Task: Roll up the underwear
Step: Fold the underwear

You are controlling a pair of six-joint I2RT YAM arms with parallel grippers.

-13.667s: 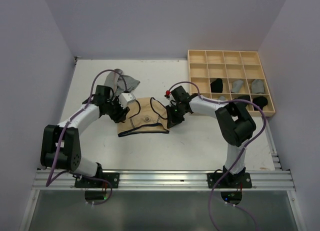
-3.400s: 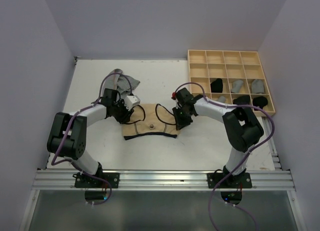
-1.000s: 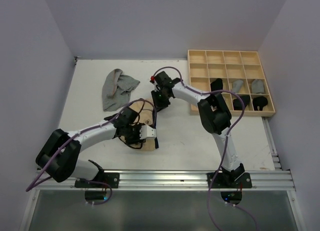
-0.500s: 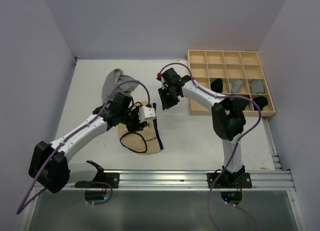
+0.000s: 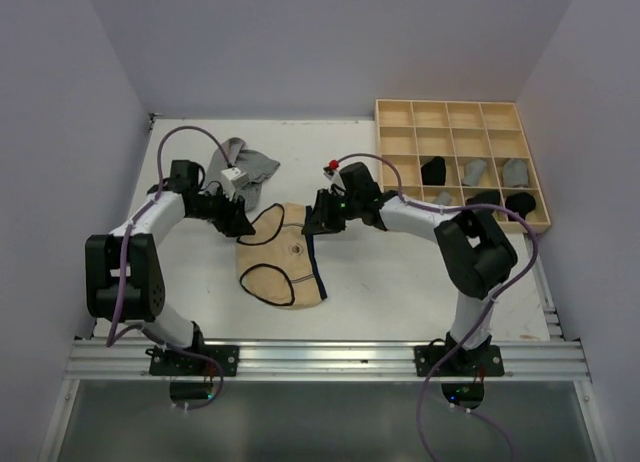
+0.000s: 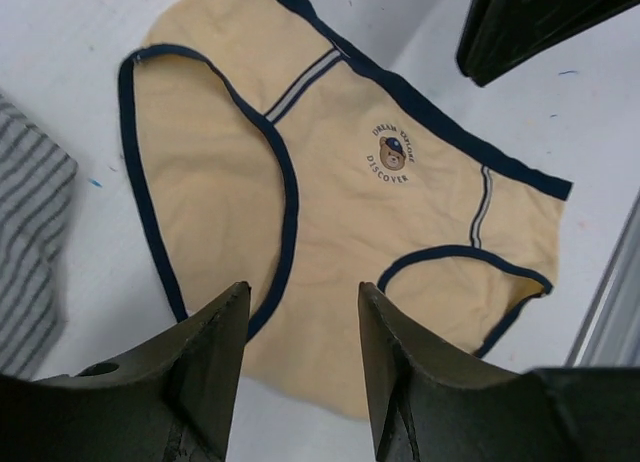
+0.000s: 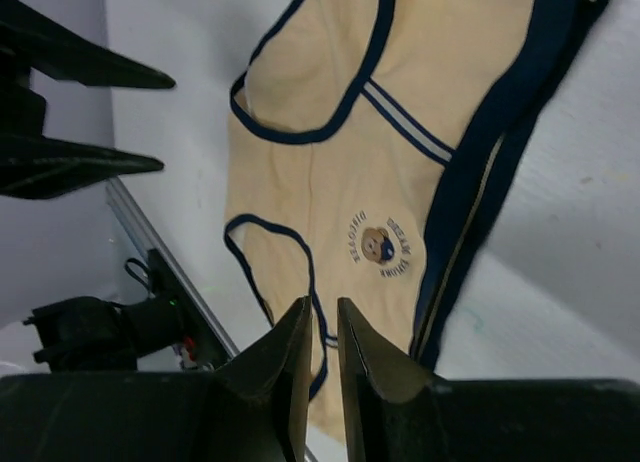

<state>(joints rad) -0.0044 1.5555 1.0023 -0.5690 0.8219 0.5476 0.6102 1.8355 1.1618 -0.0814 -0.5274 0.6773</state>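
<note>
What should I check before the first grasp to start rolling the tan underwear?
1. The tan underwear lies spread flat and unrolled on the table: ok.
2. The left gripper is open with nothing between its fingers: ok.
3. The right gripper is wide enough to take an edge: not ok. Its jaws are nearly together and hold nothing.
4. The grey garment is apart from the tan underwear: ok. Bare table shows between them in the left wrist view.
5. The waistband lies in one smooth layer: cannot tell.
6. The wooden tray has free cells: ok. Its back rows are bare.
</note>
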